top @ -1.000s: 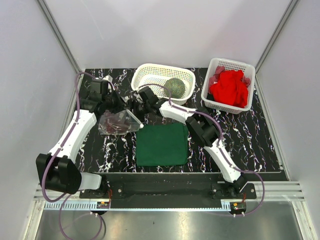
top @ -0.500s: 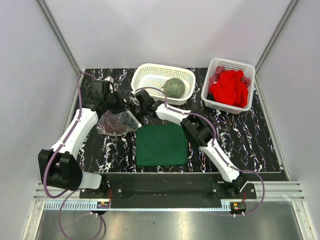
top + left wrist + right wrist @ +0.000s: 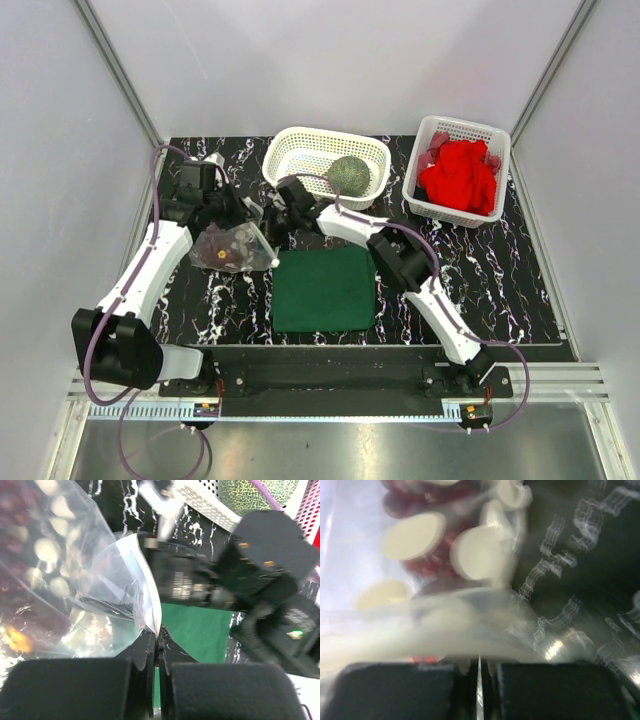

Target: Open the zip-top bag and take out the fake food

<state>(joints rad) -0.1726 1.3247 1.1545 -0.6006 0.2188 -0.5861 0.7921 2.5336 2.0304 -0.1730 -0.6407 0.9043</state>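
Observation:
The zip-top bag (image 3: pixel 232 247) lies at the left of the table, held up by its rim in my left gripper. Dark red berry clusters (image 3: pixel 427 565) of the fake food show through its clear plastic (image 3: pixel 75 580). My left gripper (image 3: pixel 158 635) is shut on the bag's white edge. From the other side, my right gripper (image 3: pixel 479 666) is shut at the bag's mouth. In the top view the left gripper (image 3: pixel 243 220) and right gripper (image 3: pixel 266 228) meet over the bag's upper right corner. A mottled green ball (image 3: pixel 348 175) lies in a white basket (image 3: pixel 290 150).
A flat dark green cloth (image 3: pixel 325 288) lies just right of the bag, near the table's front. A second white basket (image 3: pixel 495 135) at the back right holds a bright red cloth (image 3: pixel 458 175). White walls enclose the table on three sides.
My right gripper was open beside the bag and has now shut at its mouth. The bag has shifted slightly and its mouth corner has moved a little toward the front. The left gripper kept its hold.

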